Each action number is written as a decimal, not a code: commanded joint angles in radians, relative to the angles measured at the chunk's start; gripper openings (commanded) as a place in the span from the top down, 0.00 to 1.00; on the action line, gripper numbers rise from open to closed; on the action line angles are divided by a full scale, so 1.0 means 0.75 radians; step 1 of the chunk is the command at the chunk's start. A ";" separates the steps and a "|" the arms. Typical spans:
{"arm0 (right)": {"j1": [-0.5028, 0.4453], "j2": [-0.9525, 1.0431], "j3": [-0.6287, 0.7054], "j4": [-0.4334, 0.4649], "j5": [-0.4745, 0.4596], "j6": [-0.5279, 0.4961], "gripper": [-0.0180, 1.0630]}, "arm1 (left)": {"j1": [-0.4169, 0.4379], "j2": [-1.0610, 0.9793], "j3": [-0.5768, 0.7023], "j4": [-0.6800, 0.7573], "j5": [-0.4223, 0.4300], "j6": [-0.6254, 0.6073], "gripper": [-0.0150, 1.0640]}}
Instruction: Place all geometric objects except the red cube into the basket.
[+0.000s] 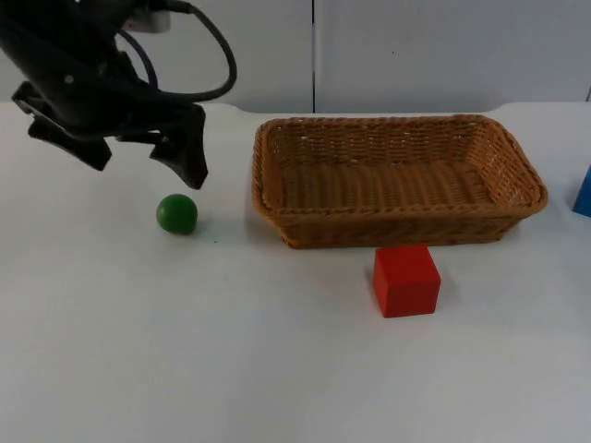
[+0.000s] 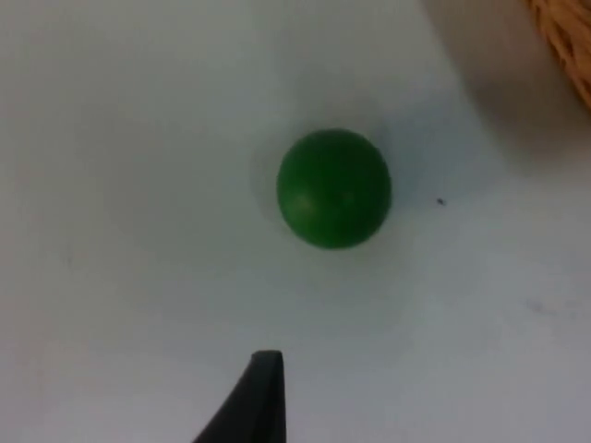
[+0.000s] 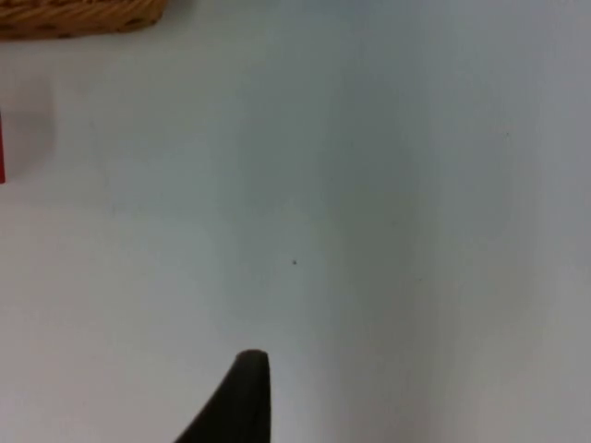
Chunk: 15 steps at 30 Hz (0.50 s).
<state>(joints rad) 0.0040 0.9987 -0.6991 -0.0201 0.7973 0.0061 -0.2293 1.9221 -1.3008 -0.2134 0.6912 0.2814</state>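
The left gripper point(image 1: 148, 152) hangs spread open just above the green ball point(image 1: 176, 213), which sits on the white table point(image 1: 277, 369) left of the wicker basket point(image 1: 397, 221). The red cube point(image 1: 406, 280) rests just before the basket; a blue object point(image 1: 583, 192) lies beyond its right end.

A big white table point(image 1: 277, 369) takes up most of the room. It is smooth and bright, with soft shadows and a few tiny dark specks. Behind it stands a grey wall point(image 1: 416, 46). A thin dark line point(image 1: 313, 55) runs straight down the wall.
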 commanded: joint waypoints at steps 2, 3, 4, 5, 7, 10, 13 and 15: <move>-0.007 -0.002 -0.010 0.000 -0.011 0.001 0.01 | -0.007 0.112 -0.104 0.035 0.002 -0.001 0.04; -0.007 -0.002 -0.010 0.000 -0.011 0.001 0.01 | -0.007 0.148 -0.134 0.035 -0.001 -0.001 0.04; -0.007 -0.002 -0.010 0.000 -0.017 0.001 0.01 | -0.007 0.178 -0.156 0.033 -0.001 -0.001 0.04; -0.007 -0.002 -0.010 0.000 -0.017 0.001 0.01 | -0.007 0.210 -0.182 0.030 -0.021 -0.001 0.04; -0.007 -0.002 -0.010 0.000 -0.017 0.001 0.01 | -0.007 0.251 -0.204 0.025 -0.045 -0.017 0.04; -0.007 -0.002 -0.010 0.000 -0.017 0.001 0.01 | -0.007 0.300 -0.230 0.028 -0.064 -0.023 0.04; -0.007 -0.002 -0.010 0.000 -0.020 0.001 0.01 | -0.007 0.340 -0.236 0.048 -0.107 -0.023 0.04; -0.007 -0.002 -0.010 0.000 -0.025 0.001 0.01 | -0.007 0.352 -0.239 0.054 -0.122 -0.023 0.04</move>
<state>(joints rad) 0.0040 0.9987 -0.6991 -0.0201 0.7892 0.0061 -0.2293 2.1845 -1.4685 -0.1799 0.6167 0.2730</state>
